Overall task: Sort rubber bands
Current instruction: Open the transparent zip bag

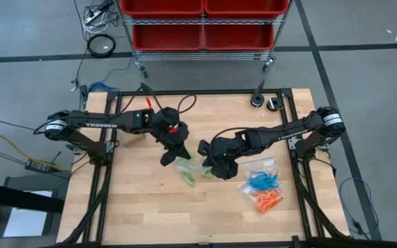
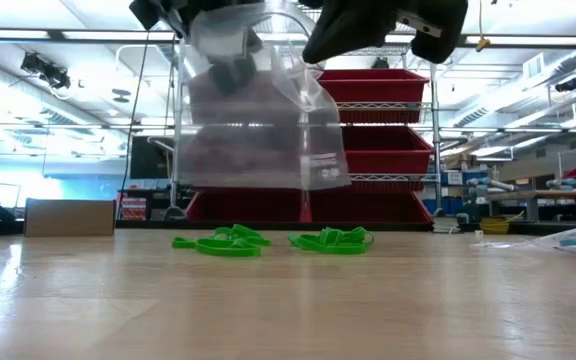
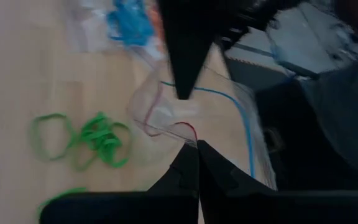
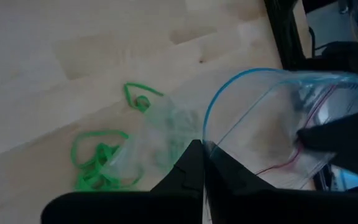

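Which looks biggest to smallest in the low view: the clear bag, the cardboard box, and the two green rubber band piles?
1. Clear bag, though it hangs nearer the camera.
2. Cardboard box.
3. Green rubber band piles and: look alike, unranked.

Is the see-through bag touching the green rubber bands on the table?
Apart. The low view shows the clear bag hanging above the green rubber bands, with open space between.

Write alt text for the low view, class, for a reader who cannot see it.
A clear plastic bag hangs above a wooden table, held at its top by two dark grippers. Green rubber bands lie in two small heaps on the table beneath it; red bins stand behind.
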